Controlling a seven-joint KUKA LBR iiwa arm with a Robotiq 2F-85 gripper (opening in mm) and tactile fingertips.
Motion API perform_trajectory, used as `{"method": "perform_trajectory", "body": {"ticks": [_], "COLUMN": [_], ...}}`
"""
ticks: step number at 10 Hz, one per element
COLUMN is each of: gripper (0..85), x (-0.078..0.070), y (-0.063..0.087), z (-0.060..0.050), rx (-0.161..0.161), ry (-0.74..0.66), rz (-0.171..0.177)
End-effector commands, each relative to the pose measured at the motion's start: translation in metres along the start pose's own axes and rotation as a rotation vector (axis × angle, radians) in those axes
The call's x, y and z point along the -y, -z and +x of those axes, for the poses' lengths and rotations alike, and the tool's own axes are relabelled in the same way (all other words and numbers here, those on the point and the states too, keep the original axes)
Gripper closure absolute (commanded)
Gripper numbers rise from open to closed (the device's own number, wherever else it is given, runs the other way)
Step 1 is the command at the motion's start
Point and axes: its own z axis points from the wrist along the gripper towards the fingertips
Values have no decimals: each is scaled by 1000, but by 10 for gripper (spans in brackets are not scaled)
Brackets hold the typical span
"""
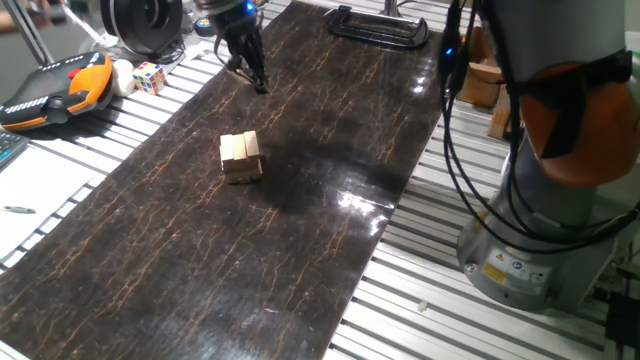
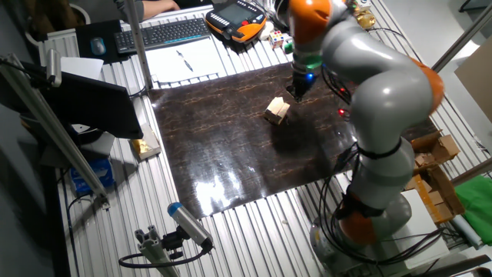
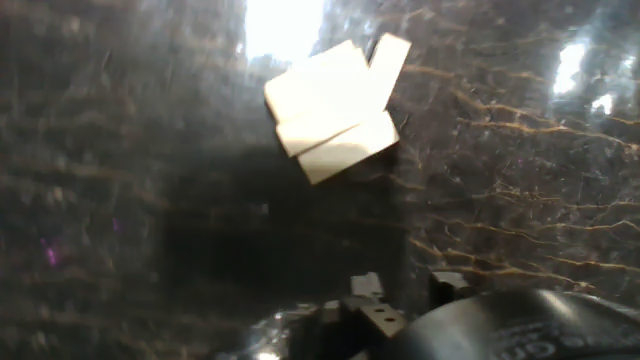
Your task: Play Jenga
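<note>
The Jenga stack point(image 1: 241, 158) is a small tan block cube, a few layers high, standing on the dark marbled mat point(image 1: 300, 260) left of its middle. It also shows in the other fixed view point(image 2: 277, 110) and in the hand view point(image 3: 335, 110), where one block juts out at the top corner. My black gripper point(image 1: 258, 84) hangs well up over the mat's far part, behind the stack and apart from it. Its fingers come together at the tips and hold nothing. It also shows in the other fixed view point(image 2: 298, 94).
A multicoloured puzzle cube point(image 1: 150, 77) and an orange teach pendant point(image 1: 55, 90) lie off the mat at the far left. A black clamp point(image 1: 380, 25) sits at the mat's far end. The arm's base point(image 1: 540, 240) stands at the right.
</note>
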Motion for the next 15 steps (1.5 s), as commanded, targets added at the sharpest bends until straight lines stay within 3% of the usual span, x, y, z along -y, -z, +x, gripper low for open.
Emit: {"method": "perform_trajectory", "body": {"ticks": [1, 3, 4, 5, 6, 8, 10, 12, 14, 15], "gripper": [843, 843, 843, 843, 843, 757, 667, 667, 667, 663], "x": [0, 0, 0, 0, 0, 6, 9, 13, 21, 23], "y": [0, 0, 0, 0, 0, -8, -18, -34, -47, -54], "z": [0, 0, 0, 0, 0, -16, -37, -63, -81, -88], "rx": [6, 10, 14, 42, 40, 27, 34, 36, 38, 17], "ry": [-67, -88, -103, -88, -104, -143, -185, -195, -192, -209], "rz": [12, -6, -4, 0, 17, 23, 28, -3, -8, -3]}}
